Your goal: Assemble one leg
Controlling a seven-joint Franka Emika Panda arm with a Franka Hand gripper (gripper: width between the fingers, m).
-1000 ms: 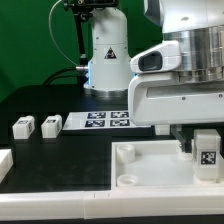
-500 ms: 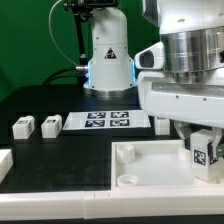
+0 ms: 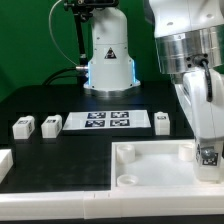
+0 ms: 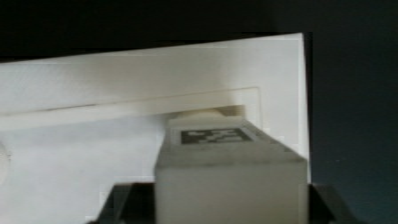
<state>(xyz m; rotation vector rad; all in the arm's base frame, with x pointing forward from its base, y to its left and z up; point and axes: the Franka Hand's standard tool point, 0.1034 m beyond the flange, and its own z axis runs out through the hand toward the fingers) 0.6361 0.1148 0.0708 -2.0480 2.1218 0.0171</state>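
Over the tray's [image 3: 150, 165] corner at the exterior view's right, I hold my gripper [image 3: 208, 150] low above the white surface, and it is clamped on the leg [image 3: 208, 155], whose black-and-white tag faces the exterior camera just below my fingers. In the wrist view the same leg [image 4: 221, 150] stands between my dark finger pads, with its tag near the far end and the tray's raised edge and inner wall just beyond it. I judge the step in hand to be screwing this leg into the corner socket beneath it; that socket is hidden by the leg and my own wrist, so I cannot say for sure how far in it is. To do this well I should keep the leg upright, turn it slowly and straight, and feel for it to draw down into the hole rather than ride on the rim; if it catches, a small turn back serves better than more downward force, which could tip the leg in my grip or shove the tray. Only once it sits tight should I let go of it. Three spare legs wait on the black table [image 3: 70, 150]: two [image 3: 22, 127] [image 3: 51, 125] beside the marker board [image 3: 108, 121], one [image 3: 162, 121] at its other end.
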